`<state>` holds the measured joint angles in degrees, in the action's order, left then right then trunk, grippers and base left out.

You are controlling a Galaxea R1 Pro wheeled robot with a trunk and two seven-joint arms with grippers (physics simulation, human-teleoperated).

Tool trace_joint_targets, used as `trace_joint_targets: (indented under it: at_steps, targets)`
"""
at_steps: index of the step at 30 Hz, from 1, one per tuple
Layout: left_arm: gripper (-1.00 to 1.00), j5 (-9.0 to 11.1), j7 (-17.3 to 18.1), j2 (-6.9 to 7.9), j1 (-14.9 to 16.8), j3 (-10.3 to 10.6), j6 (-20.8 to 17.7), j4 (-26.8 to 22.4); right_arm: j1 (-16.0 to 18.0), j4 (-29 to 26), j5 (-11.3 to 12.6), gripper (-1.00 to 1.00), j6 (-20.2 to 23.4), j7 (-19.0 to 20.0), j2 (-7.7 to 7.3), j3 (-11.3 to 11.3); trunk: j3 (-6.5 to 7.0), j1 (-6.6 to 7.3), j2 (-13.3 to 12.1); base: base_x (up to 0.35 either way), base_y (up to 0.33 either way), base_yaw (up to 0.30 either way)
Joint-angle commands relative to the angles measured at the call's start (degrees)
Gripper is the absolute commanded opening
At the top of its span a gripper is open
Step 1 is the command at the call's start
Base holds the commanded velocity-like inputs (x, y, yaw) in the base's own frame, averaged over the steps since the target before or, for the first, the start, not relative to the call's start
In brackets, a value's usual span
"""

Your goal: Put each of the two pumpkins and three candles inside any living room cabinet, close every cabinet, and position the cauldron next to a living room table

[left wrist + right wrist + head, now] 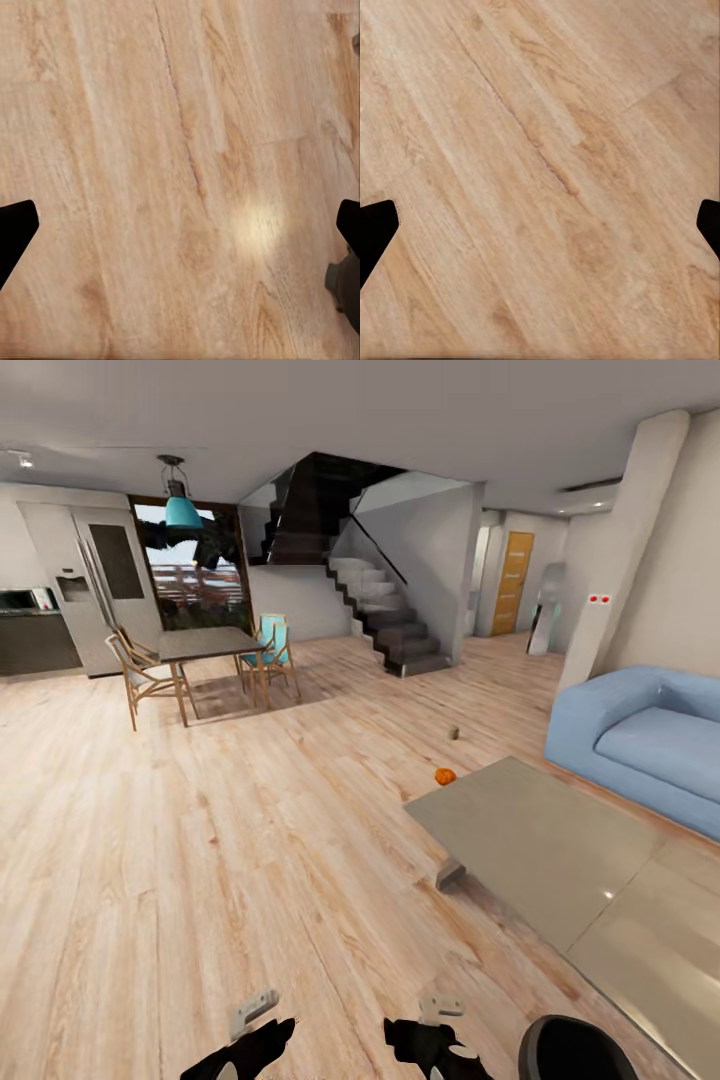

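- Left gripper (pixel 180 240) is spread wide over bare wood floor (pixel 150 150), one dark fingertip at each edge of the left wrist view, nothing between them.
- Right gripper (pixel 540 232) is the same deal: released, fingers far apart, just floorboards underneath.
- In the head view both black arms sit at the very bottom, low over the planks, and there's a round black pot, the cauldron (pixel 575 1050), right at the bottom edge beside the right arm.
- One little orange pumpkin (pixel 445 775) is on the floor just off the far corner of the low grey coffee table (pixel 540 840).
- A bit further back there's a small greyish stub on the floor (pixel 454 733); could be a candle, too small to tell for sure.
- Blue sofa (pixel 640 745) is to the right of the coffee table.
- Way back on the left: a dining table (pixel 205 645) with wooden chairs around it, a teal lamp (pixel 182 510) above, and dark stairs (pixel 385 615) in the middle.
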<state>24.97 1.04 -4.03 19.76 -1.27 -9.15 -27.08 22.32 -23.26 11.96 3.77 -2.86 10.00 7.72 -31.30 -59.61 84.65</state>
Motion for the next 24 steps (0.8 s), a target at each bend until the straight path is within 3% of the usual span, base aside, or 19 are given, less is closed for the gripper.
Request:
trace_joint_targets:
  at_steps: [1,17,24]
  targets:
    - [1.00,0.4,0.1,-0.02,0.0,-0.1,-0.3,-0.1,0.0,-0.1,0.3,1.00,0.3,-0.3,0.00,0.2,-0.06,0.01,0.0,-0.017,-0.008,0.276]
    - [1.00,0.4,-0.1,-0.02,0.0,-0.1,-0.3,-0.1,0.0,0.1,0.3,1.00,0.2,-0.3,0.00,0.2,-0.06,0.01,0.0,-0.002,-0.002,0.276]
    - [1.00,0.4,-0.1,-0.02,0.0,-0.1,-0.3,-0.1,0.0,0.1,0.3,1.00,0.2,-0.3,0.00,0.2,-0.06,0.01,0.0,-0.065,-0.161,0.276]
